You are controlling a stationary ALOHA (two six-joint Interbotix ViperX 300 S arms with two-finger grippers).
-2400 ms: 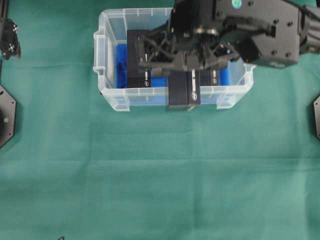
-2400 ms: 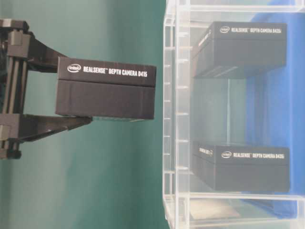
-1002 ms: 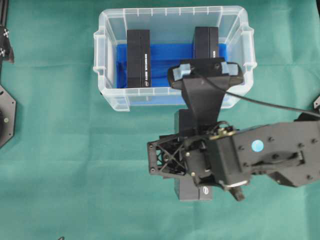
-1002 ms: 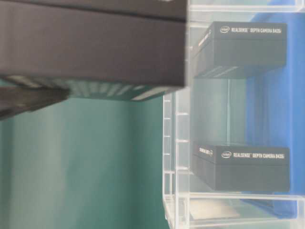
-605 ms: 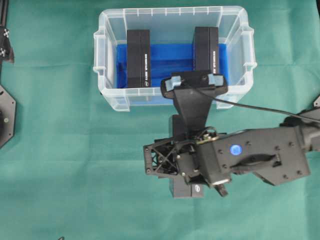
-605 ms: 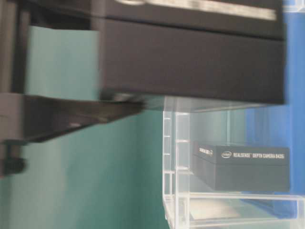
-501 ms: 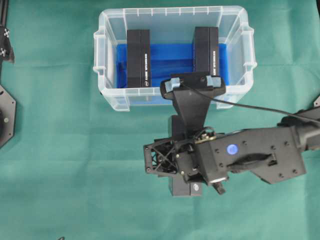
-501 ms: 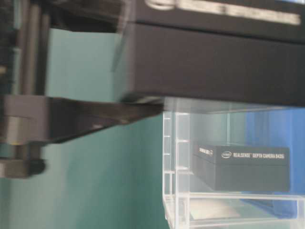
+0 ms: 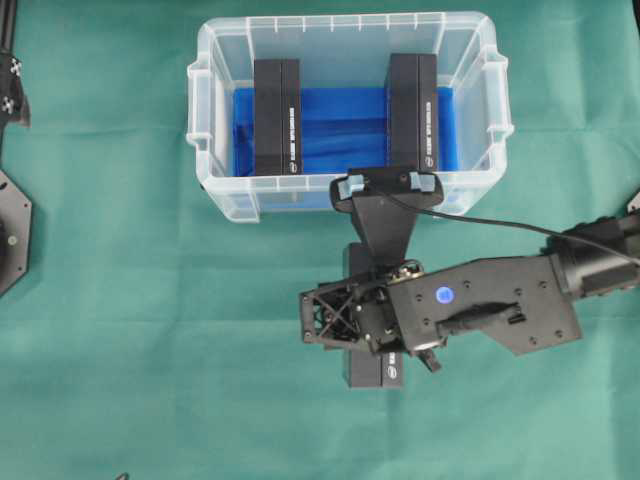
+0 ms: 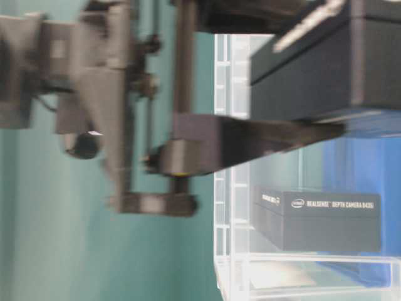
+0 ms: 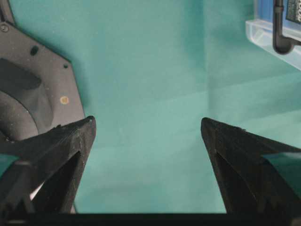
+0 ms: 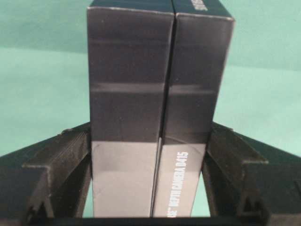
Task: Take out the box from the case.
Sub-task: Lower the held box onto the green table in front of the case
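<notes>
Now the box point(image 9: 372, 368), a long black carton with white print on its edge, is outside the case point(image 9: 220, 190), held over the green cloth point(image 9: 150, 350) just off the case's 6 o'clock wall. The right gripper point(image 9: 365, 320) clamps it across the two broad faces; the right wrist view shows both fingers point(image 12: 61, 160) pressed flat against the sides, carton standing on edge between them. Whether the bottom edge already touches the cloth cannot be told from here.

Handling, by judgement: stiff cardboard with a sleeve seam down the middle, probably light to moderate, smooth and a bit slippery. Hard squeezing could dent the panels. A hold on the flat sides near mid-length, as now, looks soundest; a grip near one end would let it swing.

Two more black boxes stand on edge inside the case on the blue lining point(image 9: 335, 125), one point(image 9: 276, 115) toward 9 o'clock, one point(image 9: 413, 110) toward 3 o'clock, well apart.

The left gripper point(image 11: 148, 136), seen only from its own camera, hangs with jaws spread wide and nothing between them, over bare cloth well out at 9 o'clock from the case.
</notes>
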